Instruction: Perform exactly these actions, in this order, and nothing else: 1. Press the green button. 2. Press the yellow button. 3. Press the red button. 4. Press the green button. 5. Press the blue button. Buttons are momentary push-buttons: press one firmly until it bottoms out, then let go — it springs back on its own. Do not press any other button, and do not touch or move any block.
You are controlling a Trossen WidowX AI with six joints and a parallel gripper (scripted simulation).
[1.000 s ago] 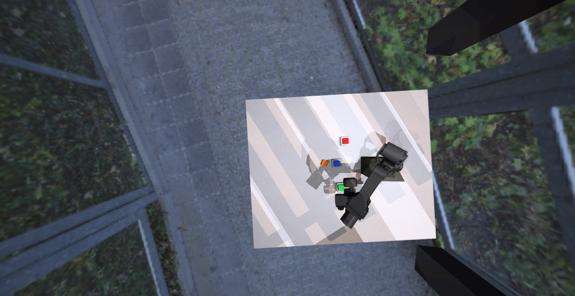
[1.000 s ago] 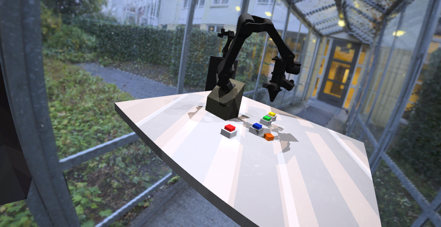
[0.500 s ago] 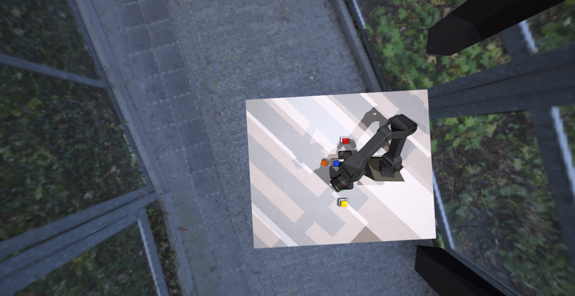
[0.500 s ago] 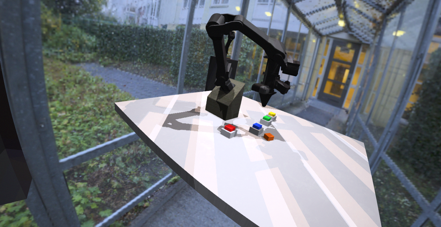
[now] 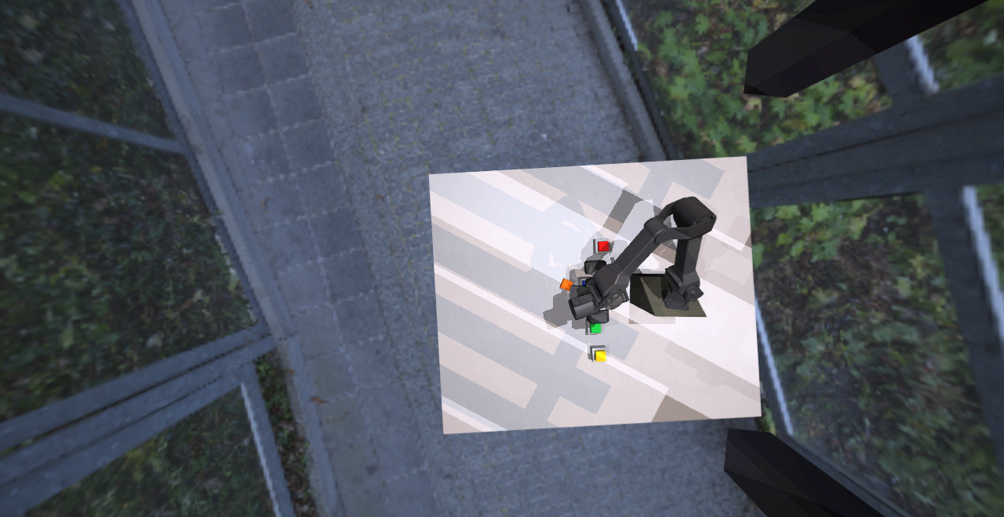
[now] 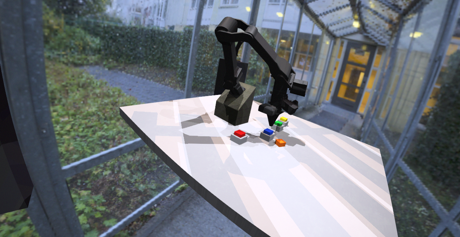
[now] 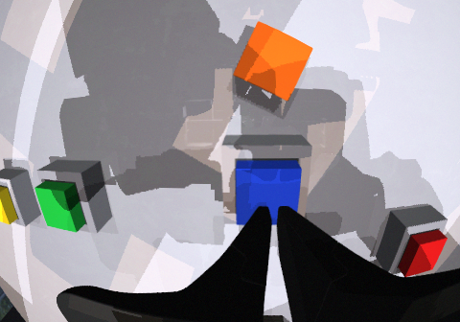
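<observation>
buttons [image 6: 267, 132]: 4 | orange block [image 6: 280, 142]: 1 | arm [image 6: 254, 45]: 1 | table [image 6: 289, 190]: 1

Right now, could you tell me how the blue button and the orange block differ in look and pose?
The blue button sits on a grey housing, while the orange block lies straight on the table with no base. The blue button lies square to the wrist view; the orange block is turned at an angle. The shut gripper points at the blue button, and the orange block lies beyond it, apart. Both are small, box-shaped and single-coloured.
</observation>
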